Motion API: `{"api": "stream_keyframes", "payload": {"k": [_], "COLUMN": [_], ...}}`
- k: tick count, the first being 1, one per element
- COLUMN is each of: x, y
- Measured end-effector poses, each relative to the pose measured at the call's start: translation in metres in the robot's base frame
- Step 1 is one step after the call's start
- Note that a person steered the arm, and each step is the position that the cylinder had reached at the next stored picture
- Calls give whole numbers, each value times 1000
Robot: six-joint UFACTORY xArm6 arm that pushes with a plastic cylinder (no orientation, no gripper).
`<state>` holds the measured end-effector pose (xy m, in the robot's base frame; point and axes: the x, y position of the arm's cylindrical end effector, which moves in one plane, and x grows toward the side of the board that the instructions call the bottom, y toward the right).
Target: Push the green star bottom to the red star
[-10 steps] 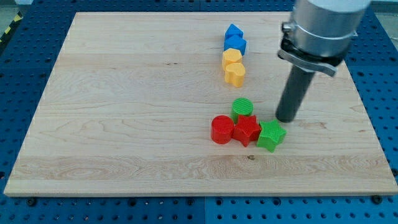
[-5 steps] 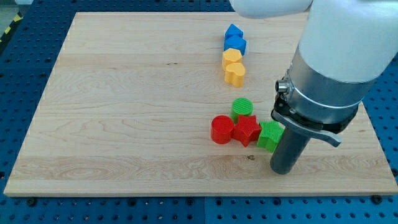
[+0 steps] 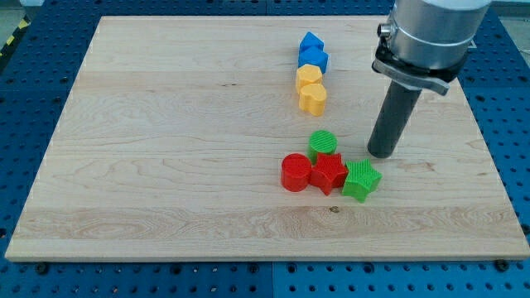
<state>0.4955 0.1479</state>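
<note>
green star (image 3: 361,180) touches the red star (image 3: 328,173); my tip (image 3: 381,155) stands upright just above it, holding nothing.

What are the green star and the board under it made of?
The green star looks like matte plastic, probably 3D-printed: fine parallel ridges run across its top. The board looks like pale unpainted wood, with grain lines and small dark knots showing.

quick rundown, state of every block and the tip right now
my tip: on the board, just above the green star, apart from it
green star: flat, touching the red star's right side
red star: flat, between red cylinder and green star
red cylinder: upright, against the red star
green cylinder: upright, just above the red star
yellow blocks: two, side by side in a row
blue blocks: two, continuing that row
</note>
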Motion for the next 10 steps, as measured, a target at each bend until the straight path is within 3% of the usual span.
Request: {"api": "stream_keyframes", "payload": {"k": [6, 9, 10], "x": [97, 113, 87], "y": [-32, -30, -1]}}
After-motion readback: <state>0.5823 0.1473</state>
